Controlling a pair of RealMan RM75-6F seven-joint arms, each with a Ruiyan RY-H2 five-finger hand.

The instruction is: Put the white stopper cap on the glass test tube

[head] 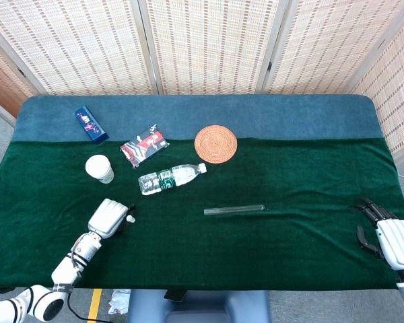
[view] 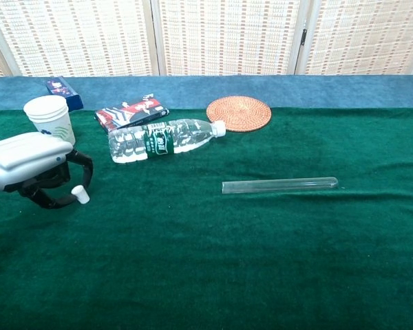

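A white paper cup (view: 49, 117) stands upright at the left of the green cloth (view: 261, 261). Behind it, on the blue strip, lies a small blue box (view: 63, 91). A red-and-black packet (view: 129, 113) rests just behind the plastic water bottle (view: 164, 139), which lies on its side, cap toward a round woven coaster (view: 239, 113). Bamboo screens (head: 209, 44) close the back.
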